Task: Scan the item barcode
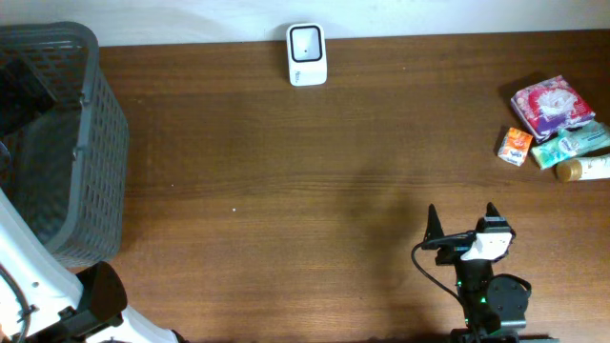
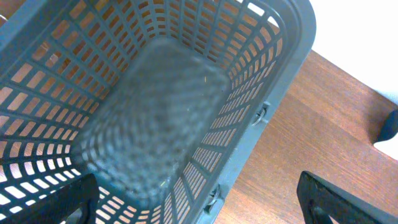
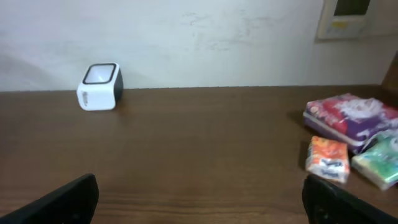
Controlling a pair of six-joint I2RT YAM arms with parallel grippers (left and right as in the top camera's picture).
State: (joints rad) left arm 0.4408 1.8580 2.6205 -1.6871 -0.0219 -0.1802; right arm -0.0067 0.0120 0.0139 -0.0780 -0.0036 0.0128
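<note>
Though squinting hard at the overhead shot, can't really pick out the left claw (image 2: 205,208) there, so going by its own wrist cam. Parked right over the grey basket (image 2: 155,124) at the left edge of the brown table (image 1: 286,191), fingers (image 2: 68,202) spread to the max, holding nothing.

Same deal with the right claw (image 1: 461,221). Sitting at the near edge, right of centre, pointing toward the far wall, gaping fully, gripping nothing and touching nothing.

Found the stuff to scan bunched up at the far right:
- purple-pink pack (image 1: 550,105) farthest back
- small orange box (image 1: 515,146) just beside it on the near-left
- green pack (image 1: 570,145) right of that box
- tube with a brown cap (image 1: 583,170) nearest of the bunch

Well apart from both claws, the whole lot. Can't read any barcode from these angles, way too small.

Also spotted the white scanner (image 1: 307,54) standing at the far edge, roughly mid-table, well apart from the pile and from the basket.
</note>
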